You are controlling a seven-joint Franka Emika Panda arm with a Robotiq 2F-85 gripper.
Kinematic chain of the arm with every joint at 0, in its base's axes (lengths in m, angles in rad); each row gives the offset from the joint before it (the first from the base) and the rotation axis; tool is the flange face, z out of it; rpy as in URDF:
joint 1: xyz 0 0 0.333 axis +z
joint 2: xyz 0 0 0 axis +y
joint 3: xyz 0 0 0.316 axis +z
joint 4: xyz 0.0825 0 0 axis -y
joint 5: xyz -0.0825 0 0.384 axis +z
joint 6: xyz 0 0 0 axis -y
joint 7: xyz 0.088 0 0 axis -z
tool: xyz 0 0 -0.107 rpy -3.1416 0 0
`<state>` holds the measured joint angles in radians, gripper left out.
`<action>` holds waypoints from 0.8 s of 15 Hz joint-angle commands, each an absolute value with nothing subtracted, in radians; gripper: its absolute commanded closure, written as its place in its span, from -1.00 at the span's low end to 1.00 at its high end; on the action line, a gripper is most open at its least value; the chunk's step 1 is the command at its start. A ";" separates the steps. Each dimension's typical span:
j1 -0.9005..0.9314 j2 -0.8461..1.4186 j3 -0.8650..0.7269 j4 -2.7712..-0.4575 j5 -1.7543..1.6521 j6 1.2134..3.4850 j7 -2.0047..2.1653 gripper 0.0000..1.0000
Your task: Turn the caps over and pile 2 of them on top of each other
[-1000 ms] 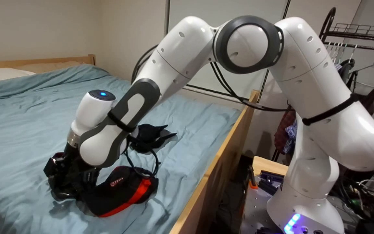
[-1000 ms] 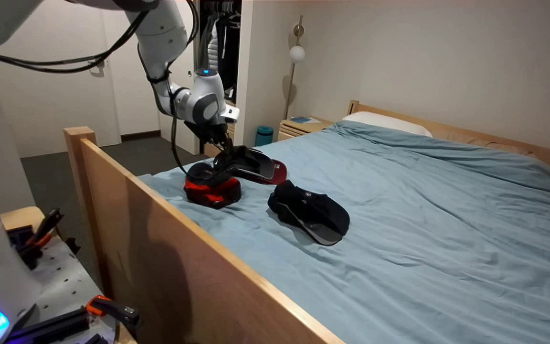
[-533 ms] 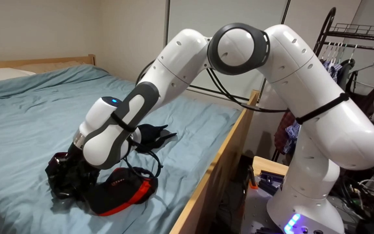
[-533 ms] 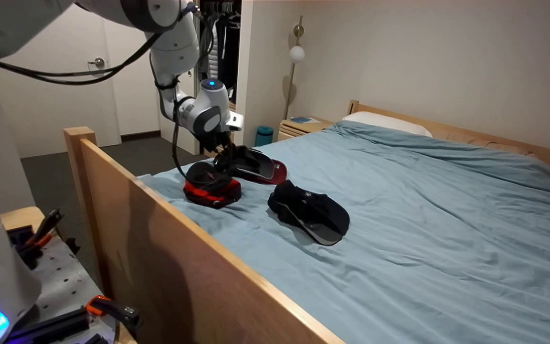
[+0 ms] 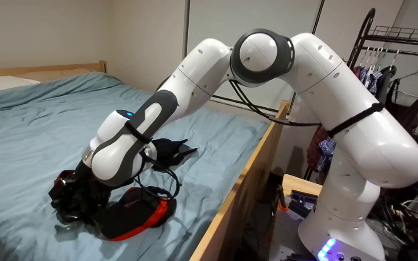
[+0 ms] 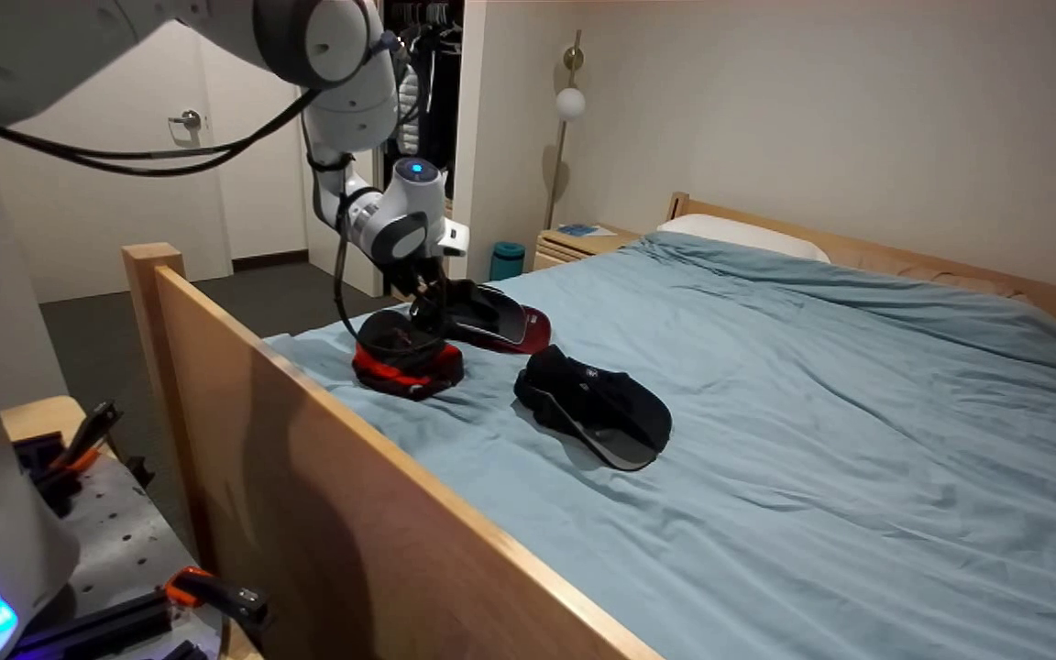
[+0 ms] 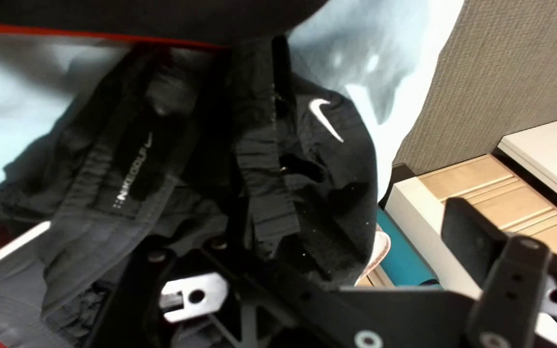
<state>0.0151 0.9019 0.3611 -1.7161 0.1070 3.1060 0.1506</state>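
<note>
A black Nike cap with a dark red visor lies open side up on the bed, in an exterior view (image 6: 533,332) and the wrist view (image 7: 327,203). My gripper (image 7: 375,241) is open, one finger over the cap's inside and the other outside its side wall. The gripper is dark and partly hidden in both exterior views (image 5: 82,199) (image 6: 427,289). A black cap with a red band (image 5: 132,214) lies beside it, also in an exterior view (image 6: 404,362). A black cap with a grey visor underside (image 6: 597,408) lies apart, partly behind the arm in an exterior view (image 5: 169,150).
A blue sheet (image 6: 812,440) covers the bed. A wooden footboard (image 6: 381,458) stands between the robot base and the caps. The Nike cap is near the bed's side edge. A teal roll (image 7: 404,256) and a nightstand (image 6: 592,240) stand beyond that edge. A cable loop hangs over the red-banded cap.
The arm has come down and its wrist has tilted, bringing the gripper lower at the Nike cap. The red-banded cap has shifted slightly; the grey-visored cap has not moved.
</note>
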 commanded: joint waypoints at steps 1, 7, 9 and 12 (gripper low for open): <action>-0.062 0.955 0.457 -1.680 0.112 3.066 0.044 -1.00; -0.051 0.948 0.423 -1.677 0.115 3.058 0.011 -1.00; -0.031 0.943 0.388 -1.672 0.108 3.062 0.011 -1.00; -0.065 0.969 0.436 -1.662 0.108 3.042 -0.027 -0.50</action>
